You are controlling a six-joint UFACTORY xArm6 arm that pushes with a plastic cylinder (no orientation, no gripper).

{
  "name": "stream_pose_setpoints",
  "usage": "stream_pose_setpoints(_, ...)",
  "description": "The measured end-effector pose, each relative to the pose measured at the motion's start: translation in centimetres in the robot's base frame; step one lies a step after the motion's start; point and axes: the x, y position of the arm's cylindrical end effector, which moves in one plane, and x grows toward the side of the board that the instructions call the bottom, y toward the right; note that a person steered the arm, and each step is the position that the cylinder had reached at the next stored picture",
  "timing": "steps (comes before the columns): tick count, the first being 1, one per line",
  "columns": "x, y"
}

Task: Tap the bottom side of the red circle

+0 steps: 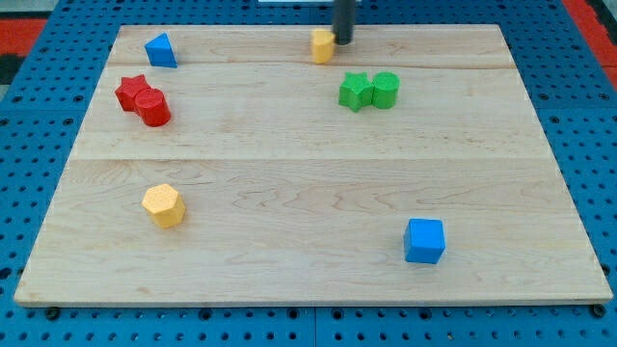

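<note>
The red circle (153,107) lies near the board's left side, touching the red star (132,92) on its upper left. My tip (342,41) is at the view's top centre, right beside the right side of a small yellow block (322,44). The tip is far to the right of and above the red circle.
A blue triangular block (161,50) sits at the top left. A green star (356,92) and a green cylinder (386,89) touch each other right of centre. A yellow hexagon (164,204) is at the lower left, a blue cube (424,240) at the lower right. The wooden board (308,183) lies on a blue pegboard.
</note>
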Motion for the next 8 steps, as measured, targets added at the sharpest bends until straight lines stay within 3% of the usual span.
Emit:
stream_pose_setpoints(6,1.5,3.6)
stream_pose_setpoints(8,11.4,-6.4)
